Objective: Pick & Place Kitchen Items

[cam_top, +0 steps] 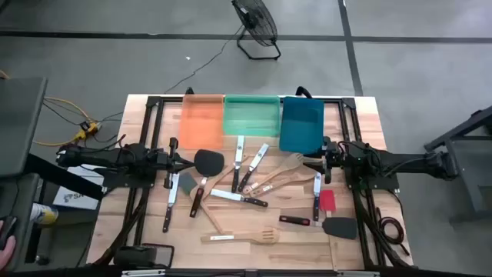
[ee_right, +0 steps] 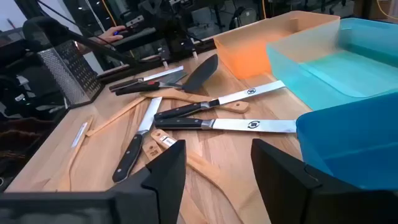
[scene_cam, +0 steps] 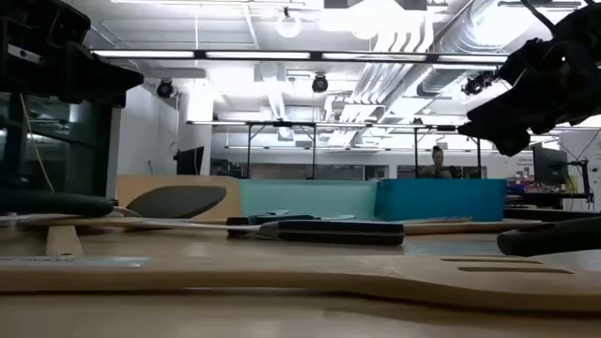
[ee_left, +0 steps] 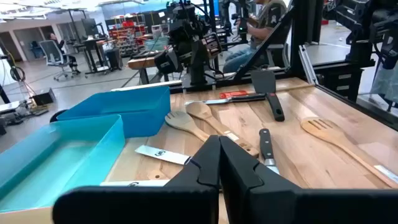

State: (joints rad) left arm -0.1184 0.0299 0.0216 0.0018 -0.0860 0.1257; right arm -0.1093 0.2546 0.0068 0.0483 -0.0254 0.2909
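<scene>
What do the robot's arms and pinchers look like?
Both arms, the left arm and the right arm, are dark, almost black, long and jointed. The left gripper and right gripper each have two flat, wedge-shaped black fingers. No markings show on them.

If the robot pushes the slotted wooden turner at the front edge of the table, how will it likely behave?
The slotted wooden turner lies flat and apart from the pile, so it would probably slide or pivot, not roll. It looks like thin pale wood, so likely stiff and light. Lying so low on the table, it may be hard to get fingers under it.
</scene>
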